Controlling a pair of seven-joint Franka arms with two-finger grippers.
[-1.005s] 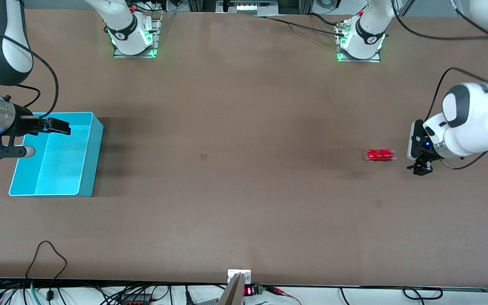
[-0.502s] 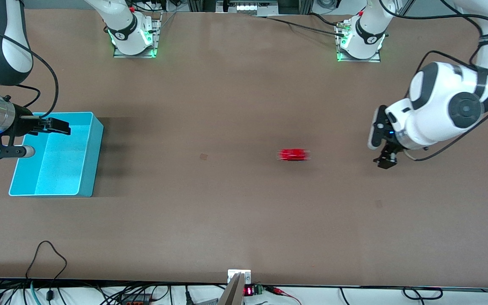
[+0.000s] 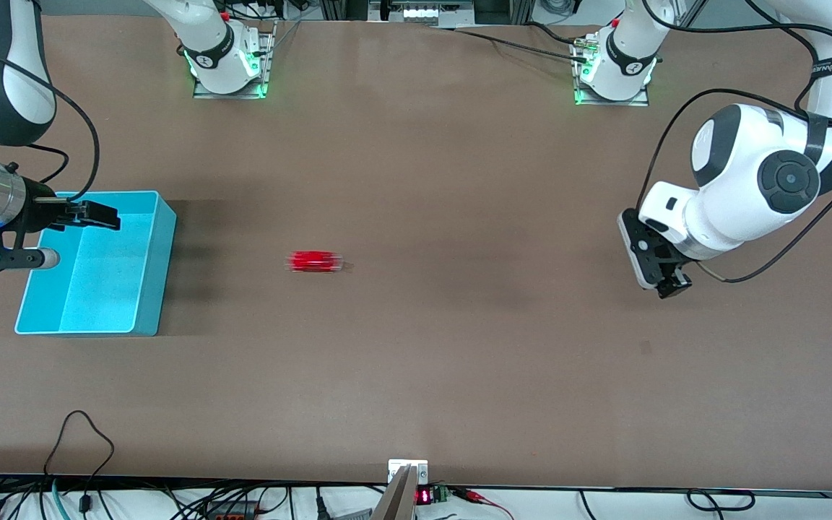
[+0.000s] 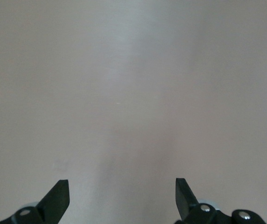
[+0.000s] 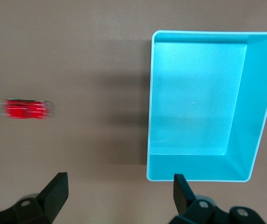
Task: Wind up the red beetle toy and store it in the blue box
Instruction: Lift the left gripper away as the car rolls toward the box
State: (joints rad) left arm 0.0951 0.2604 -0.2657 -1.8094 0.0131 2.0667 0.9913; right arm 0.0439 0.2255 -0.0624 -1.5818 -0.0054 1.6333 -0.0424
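The red beetle toy (image 3: 315, 261) is on the table, blurred by motion, between the table's middle and the blue box (image 3: 164, 267). It touches neither gripper. It also shows in the right wrist view (image 5: 26, 109), apart from the blue box (image 5: 196, 107), which holds nothing. My right gripper (image 3: 75, 237) is open and empty over the box, at its edge toward the right arm's end of the table (image 5: 119, 192). My left gripper (image 3: 669, 286) is open and empty above bare table at the left arm's end (image 4: 121, 196).
The brown table (image 3: 459, 347) bears only the toy and the box. Both arm bases (image 3: 228, 61) stand along the edge farthest from the front camera. Cables and a small device (image 3: 409, 484) lie along the nearest edge.
The red toy has rolled along the table from beside my left gripper toward the blue box. My left gripper has shifted and turned a little over the table. My right arm has not moved.
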